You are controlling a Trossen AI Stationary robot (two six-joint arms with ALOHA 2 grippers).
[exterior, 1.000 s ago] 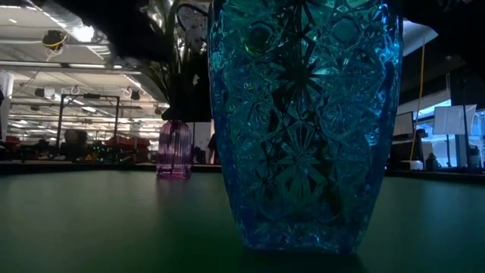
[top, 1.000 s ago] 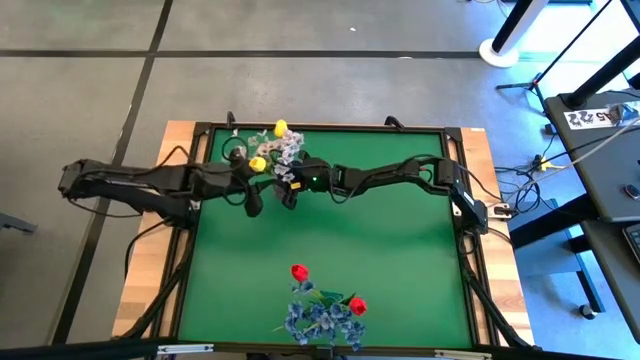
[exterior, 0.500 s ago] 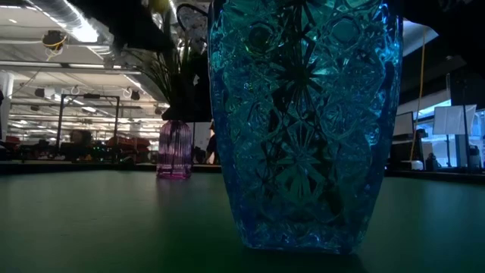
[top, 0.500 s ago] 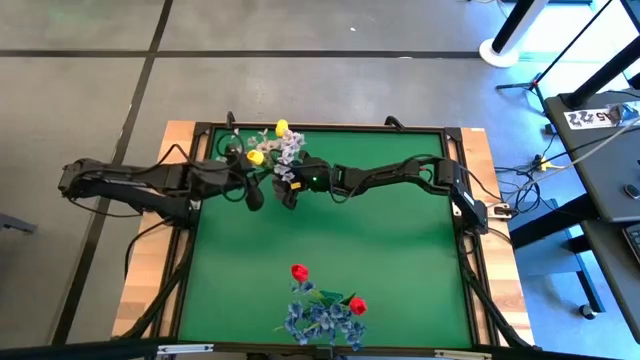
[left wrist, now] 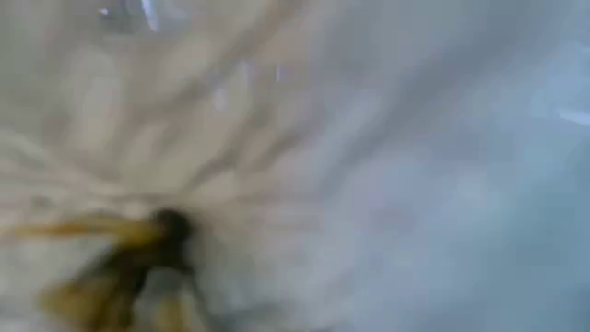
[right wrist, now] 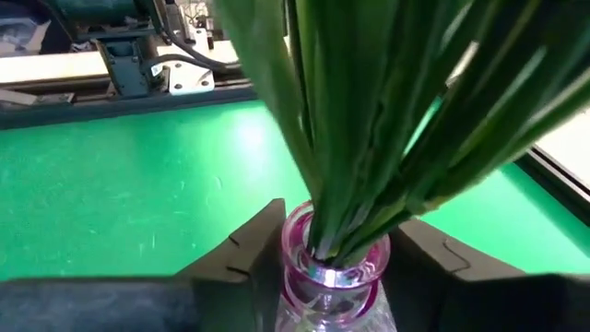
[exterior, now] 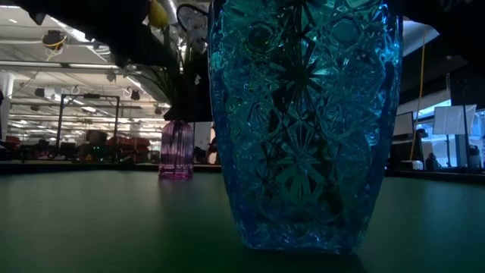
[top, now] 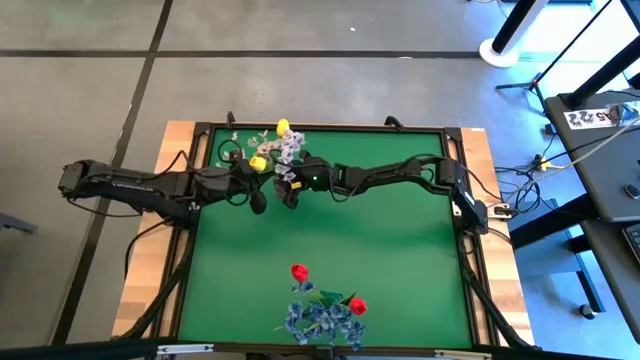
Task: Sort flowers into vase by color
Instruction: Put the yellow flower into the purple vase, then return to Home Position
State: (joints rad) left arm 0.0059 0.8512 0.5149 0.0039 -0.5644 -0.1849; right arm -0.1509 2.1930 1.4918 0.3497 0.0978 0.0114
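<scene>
The right pincer [right wrist: 336,267] pinched the neck of the pink vase [right wrist: 334,277], green stalks [right wrist: 369,120] rising from it. The left pincer [top: 256,190] sat beside the yellow tulips [top: 259,162] (whether spread or pressed together, I cannot tell). Red tulips [top: 299,272] and blue bunch [top: 318,322] stood at the table [top: 400,260] near edge.

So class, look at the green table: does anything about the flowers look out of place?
Yes. The red tulips sit with the bushy blue bunch in the blue cut-glass vase, so colours are mixed there. The yellow tulips and white sprays share the pink glass vase, which the right gripper straddles.
</scene>
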